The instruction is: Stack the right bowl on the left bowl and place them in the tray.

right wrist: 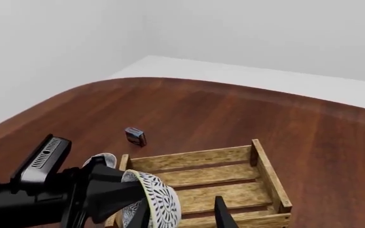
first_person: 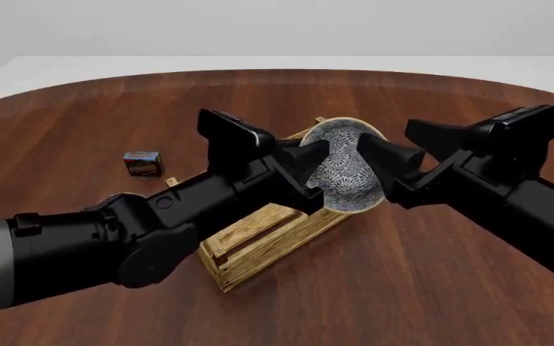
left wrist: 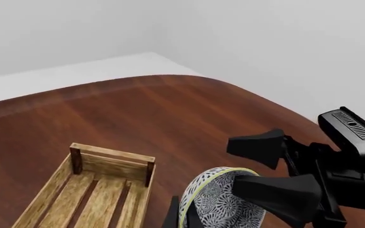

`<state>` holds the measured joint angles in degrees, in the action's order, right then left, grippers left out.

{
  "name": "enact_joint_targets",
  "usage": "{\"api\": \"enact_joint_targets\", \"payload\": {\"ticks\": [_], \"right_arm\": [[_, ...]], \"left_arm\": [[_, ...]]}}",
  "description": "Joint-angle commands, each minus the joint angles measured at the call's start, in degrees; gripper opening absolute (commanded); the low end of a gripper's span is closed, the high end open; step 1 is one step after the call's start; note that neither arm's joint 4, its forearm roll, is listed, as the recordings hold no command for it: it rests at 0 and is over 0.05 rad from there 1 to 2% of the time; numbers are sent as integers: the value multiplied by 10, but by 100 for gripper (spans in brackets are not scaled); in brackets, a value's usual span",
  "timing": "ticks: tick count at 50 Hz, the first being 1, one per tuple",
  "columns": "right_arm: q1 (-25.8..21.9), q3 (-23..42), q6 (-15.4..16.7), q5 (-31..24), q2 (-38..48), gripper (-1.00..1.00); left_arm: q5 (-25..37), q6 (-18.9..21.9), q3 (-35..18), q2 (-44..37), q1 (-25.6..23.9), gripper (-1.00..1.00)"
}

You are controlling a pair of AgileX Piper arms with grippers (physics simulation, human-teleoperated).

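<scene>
Bowl (first_person: 349, 173) first, since all else depends on it. It hangs in the air, tipped so that its patterned inside faces the front camera, with a pair of jaws at each side of its yellow rim.

The left gripper (first_person: 308, 171) has its jaws clenched on the rim at one side; the right wrist view shows them pinched on the wall. The right gripper (first_person: 385, 173) straddles the opposite rim. Its jaws look spread in the left wrist view, so I cannot tell whether they grip or only bracket the rim.

Only one bowl is plainly seen. The right wrist view shows a second pale rim beyond the tray, which is the other bowl. That bowl stands alone on the table (first_person: 431, 288), so I judge the stacking not yet done.

Directly below the bowl is the tray (first_person: 257, 245), the slatted wooden crate with corner posts. Its floor is bare in both wrist views. The bowl is above the tray's far end and clear of its slats.

What remains, I think, is to stack the two bowls and place them in the tray.

A small dark box (first_person: 143, 163) sits on the table well apart from the tray and plays no part.
</scene>
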<state>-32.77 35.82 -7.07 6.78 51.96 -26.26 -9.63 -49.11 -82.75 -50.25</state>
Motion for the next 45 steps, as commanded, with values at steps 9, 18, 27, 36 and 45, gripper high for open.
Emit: {"api": "enact_joint_targets", "payload": {"ticks": [9,18,27,36,45], "right_arm": [[-8,0,-3,-3,-8,100],[-9,-1,-4,-5,-12,100],[-8,-1,-5,-7,-14,100],[-6,-1,-3,-8,-18,100],[-6,-1,-1,-10,-20,100]], "left_arm": [[5,12,-39,-28,39,-100],[10,21,-49,-31,55,-100],[12,23,-50,-30,65,-100],[21,35,-40,-16,90,-100],[33,48,-11,30,113,-100]]}}
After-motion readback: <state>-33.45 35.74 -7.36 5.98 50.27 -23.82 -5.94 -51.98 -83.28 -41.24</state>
